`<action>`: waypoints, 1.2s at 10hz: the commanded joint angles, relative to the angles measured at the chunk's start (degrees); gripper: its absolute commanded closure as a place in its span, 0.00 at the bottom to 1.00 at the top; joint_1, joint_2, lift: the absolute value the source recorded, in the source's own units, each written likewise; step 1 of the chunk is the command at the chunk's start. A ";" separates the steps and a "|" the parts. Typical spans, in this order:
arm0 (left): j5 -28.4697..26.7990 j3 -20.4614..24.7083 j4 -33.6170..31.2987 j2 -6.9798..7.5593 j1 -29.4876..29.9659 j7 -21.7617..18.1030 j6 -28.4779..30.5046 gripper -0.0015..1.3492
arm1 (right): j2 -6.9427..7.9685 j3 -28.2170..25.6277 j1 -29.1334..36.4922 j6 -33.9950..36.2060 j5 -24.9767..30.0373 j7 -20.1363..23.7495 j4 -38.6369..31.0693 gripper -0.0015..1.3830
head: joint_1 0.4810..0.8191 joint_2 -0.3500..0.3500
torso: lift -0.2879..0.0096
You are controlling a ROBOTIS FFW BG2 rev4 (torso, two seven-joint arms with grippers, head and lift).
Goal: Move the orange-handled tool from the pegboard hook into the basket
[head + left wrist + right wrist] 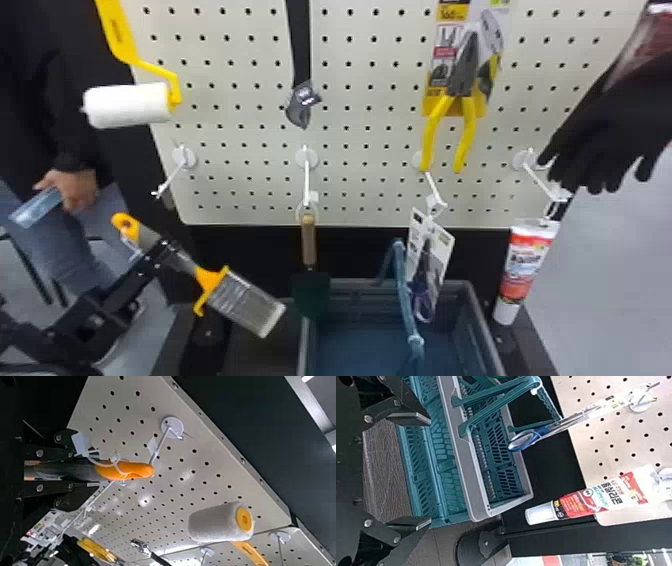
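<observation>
Left jaws grip the orange-handled tool (241,301), seemingly unhooked; right jaws gape, empty.

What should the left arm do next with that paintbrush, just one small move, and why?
Probably ease the paintbrush back from the pegboard before going right: the left gripper grips its handle, its orange end looks clear of the hook, and the trowel hangs between it and the basket.
</observation>
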 commanded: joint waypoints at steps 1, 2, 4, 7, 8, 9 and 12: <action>0.50 -0.14 0.10 0.20 -0.07 0.11 -0.14 0.90 | 0.02 0.07 0.02 0.00 0.04 0.02 0.00 0.29 | 0.20 0.50 | 0.63; 1.82 -0.58 0.39 0.20 -0.07 0.72 -0.75 0.90 | 0.02 -0.01 0.02 0.00 -0.05 0.02 0.00 0.29 | 0.20 0.50 | 0.63; 6.56 -2.16 3.06 0.47 -1.67 0.99 -2.95 0.90 | 0.02 -0.01 0.02 0.00 0.04 0.02 0.00 0.29 | 0.20 0.50 | 0.63; 6.65 -0.93 3.34 3.19 -3.02 3.01 -2.16 0.90 | 0.02 -0.01 0.02 0.00 -0.05 0.10 0.00 0.29 | 0.20 0.50 | 0.63; 8.67 -0.93 3.62 3.10 -2.78 3.97 -2.60 0.90 | 0.02 -0.01 0.02 0.00 -0.05 0.10 0.00 0.29 | 0.20 0.50 | 0.63; 12.63 -1.28 5.17 2.14 -2.90 4.41 -3.65 0.90 | 0.02 -0.01 0.02 0.00 -0.05 0.10 0.00 0.29 | 0.20 0.50 | 0.63; 15.18 1.18 6.15 0.55 -3.39 5.56 -3.65 0.90 | 0.10 -0.01 0.02 0.00 -0.05 0.10 0.00 0.29 | 0.20 0.50 | 0.63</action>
